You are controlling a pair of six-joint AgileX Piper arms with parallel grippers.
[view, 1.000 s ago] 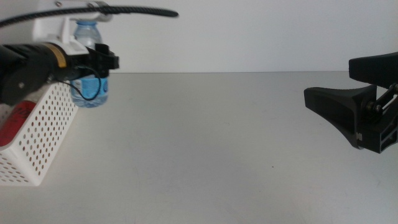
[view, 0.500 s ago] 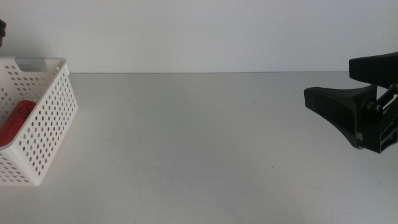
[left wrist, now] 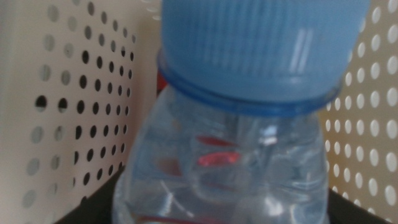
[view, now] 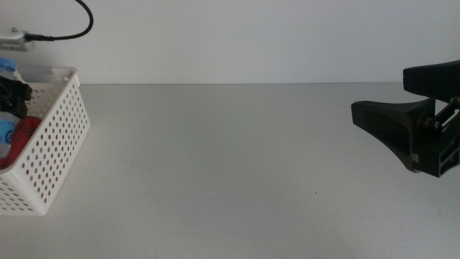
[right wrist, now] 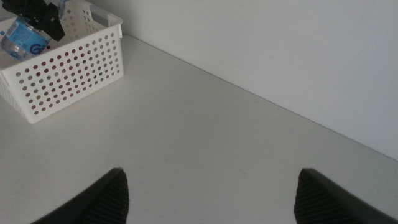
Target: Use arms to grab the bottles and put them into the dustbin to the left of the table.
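Left wrist view | my left claw (view: 14, 97) grips small clear blue-capped water bottle (left wrist: 239, 155) inside white perforated plastic basket (view: 54, 155) | light, slick, crushable; hold body below cap | right claw (right wrist: 208, 196) wide open, idle above surface (view: 230, 158)

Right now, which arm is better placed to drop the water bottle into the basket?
Left. Its gripper holds the water bottle inside the white basket, above the red can. The right gripper waits open across the table.

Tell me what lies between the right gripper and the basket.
Only bare table: the middle view shows nothing between the open right gripper and the basket.
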